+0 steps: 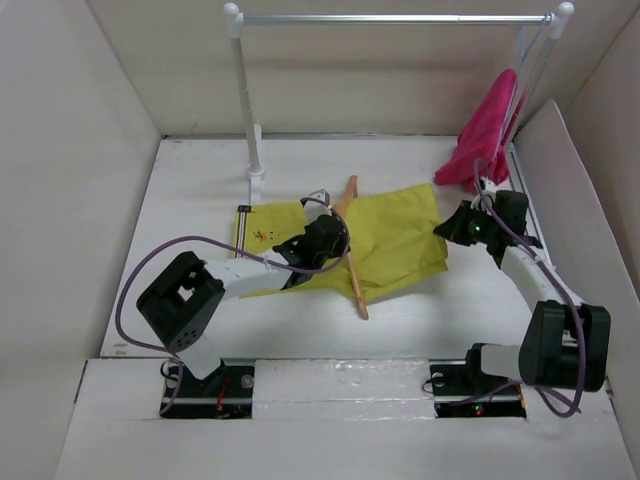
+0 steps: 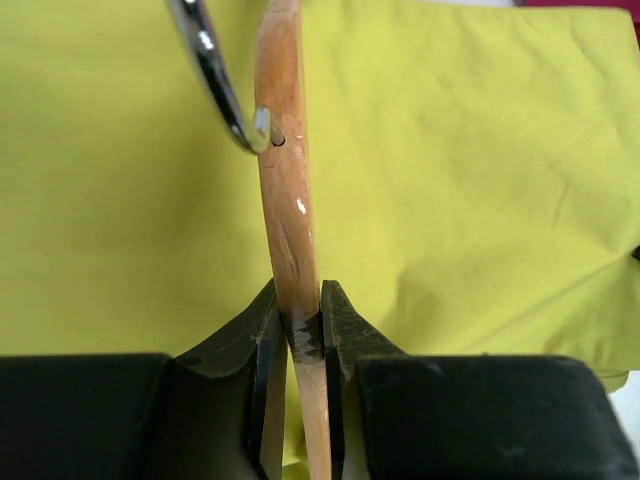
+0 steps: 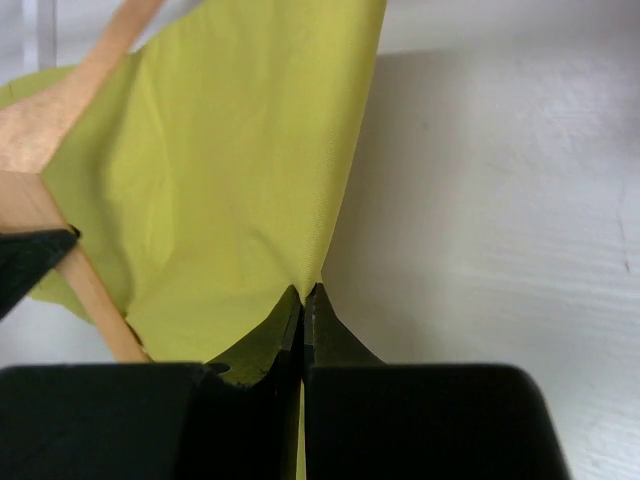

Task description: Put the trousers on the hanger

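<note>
**Two grippers, one hanger, one pair of trousers**

Two arms work over a white table that carries one pair of yellow-green trousers and one wooden hanger. Behind them stands one white-and-silver rail, with one pink garment draped at its right end.

The overhead view alone shows the whole of the rail, the pink garment and the layout: the trousers lie spread between the arms, and the hanger crosses them near their middle.

Only the left wrist camera shows the hanger edge-on with its metal hook, and the left gripper clamped on the wood below the hook, yellow cloth filling the background.

Only the right wrist camera shows the right gripper pinched tight on an edge of the trousers at their right side. Bare table lies beside it, and the hanger is off to the left of that view.
</note>
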